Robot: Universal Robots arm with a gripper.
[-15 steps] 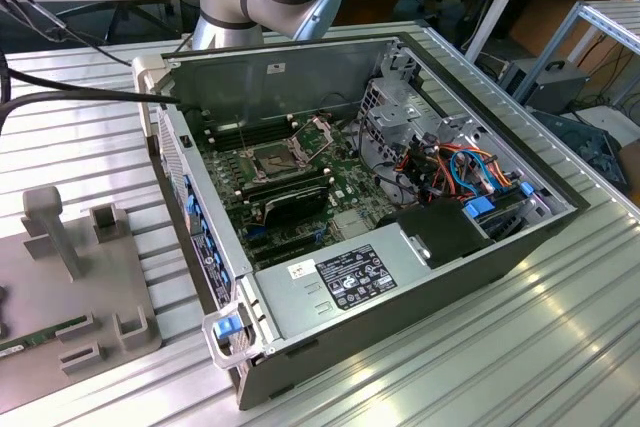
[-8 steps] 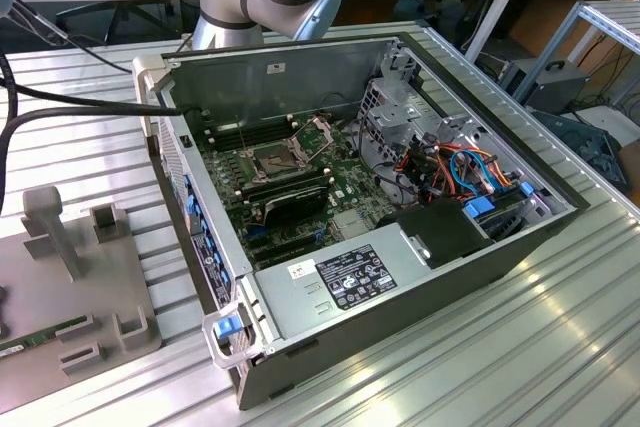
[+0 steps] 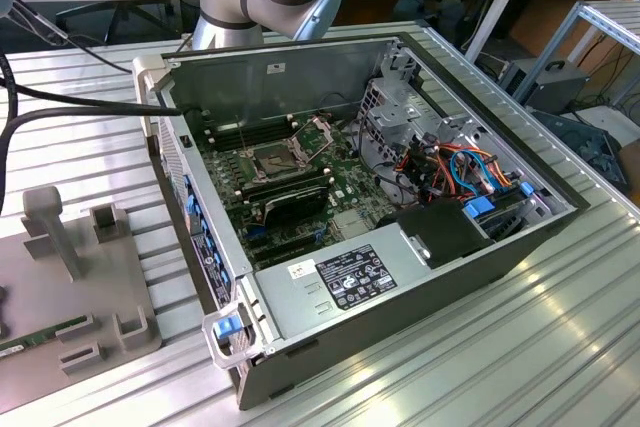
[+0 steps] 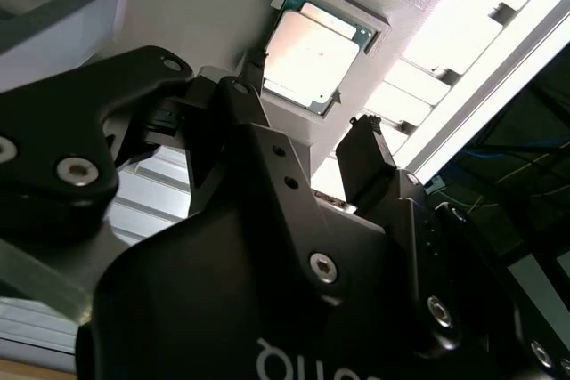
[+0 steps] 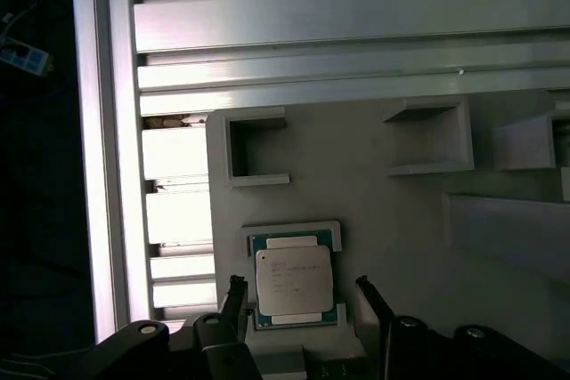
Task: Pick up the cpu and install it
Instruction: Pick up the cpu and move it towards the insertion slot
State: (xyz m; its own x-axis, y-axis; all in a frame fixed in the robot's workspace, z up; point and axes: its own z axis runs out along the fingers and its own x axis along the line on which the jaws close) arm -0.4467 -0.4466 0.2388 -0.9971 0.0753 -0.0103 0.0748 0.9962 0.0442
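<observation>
Gripper (image 5: pixel 299 286) open and empty, astride the cpu (image 5: pixel 294 280)
Closing off-centre could tip it in its holder (image 5: pixel 289 228)

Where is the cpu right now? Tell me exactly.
In both wrist views the cpu lies in a square holder on the grey fixture plate, with the fingertips of the open gripper apart on either side.
</observation>
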